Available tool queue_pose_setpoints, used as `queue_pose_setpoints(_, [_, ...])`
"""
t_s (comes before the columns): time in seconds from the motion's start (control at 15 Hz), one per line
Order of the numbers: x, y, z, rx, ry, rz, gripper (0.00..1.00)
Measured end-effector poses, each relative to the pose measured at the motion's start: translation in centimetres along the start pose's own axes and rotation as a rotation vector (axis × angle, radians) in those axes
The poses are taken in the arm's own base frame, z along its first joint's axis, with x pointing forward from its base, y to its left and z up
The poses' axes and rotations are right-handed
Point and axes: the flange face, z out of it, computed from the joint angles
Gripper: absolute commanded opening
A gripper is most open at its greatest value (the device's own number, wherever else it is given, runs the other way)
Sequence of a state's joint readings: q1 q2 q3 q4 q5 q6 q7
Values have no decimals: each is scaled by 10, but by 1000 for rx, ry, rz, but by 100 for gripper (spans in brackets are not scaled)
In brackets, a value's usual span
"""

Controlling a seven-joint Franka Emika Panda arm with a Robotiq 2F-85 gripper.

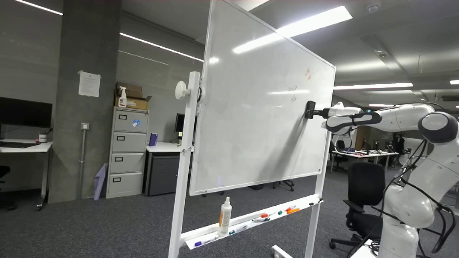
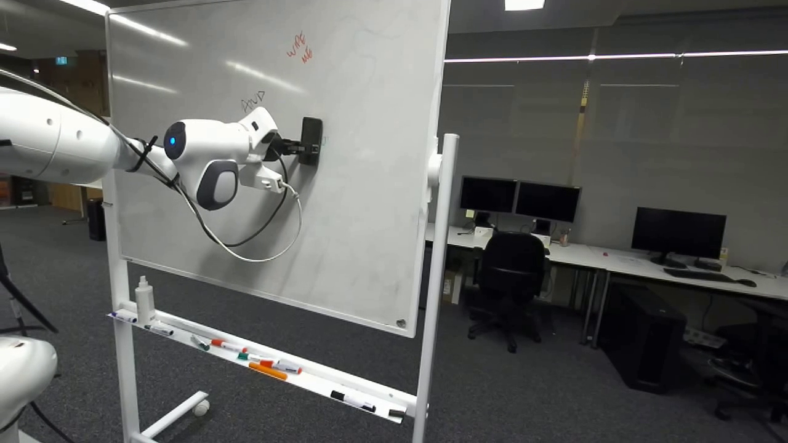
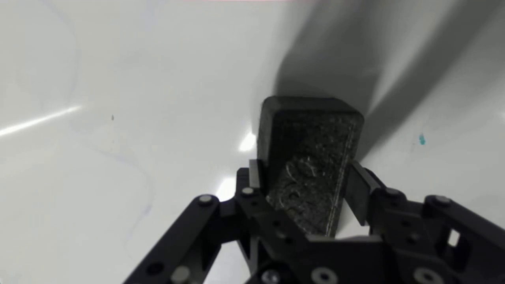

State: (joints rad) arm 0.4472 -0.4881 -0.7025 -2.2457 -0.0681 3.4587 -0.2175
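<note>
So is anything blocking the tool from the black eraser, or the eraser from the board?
Nothing visible is. The tool pinches the black eraser from both sides, and nothing shows between the eraser and the whiteboard. The eraser's far side is hidden, though.

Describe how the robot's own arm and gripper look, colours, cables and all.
The arm is glossy white, with rounded segments and dark grey joint caps; a small blue light shows near the wrist. Black and white cables run along it and loop below the wrist. The gripper is black, its angular, jointed fingers dotted with paler round bolt heads.
</note>
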Motion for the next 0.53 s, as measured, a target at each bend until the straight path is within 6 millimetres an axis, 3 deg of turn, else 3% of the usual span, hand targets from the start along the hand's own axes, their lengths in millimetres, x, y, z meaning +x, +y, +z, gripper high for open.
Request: queue_pose_setpoints(0.53, [4,26,6,-52,7,7,31])
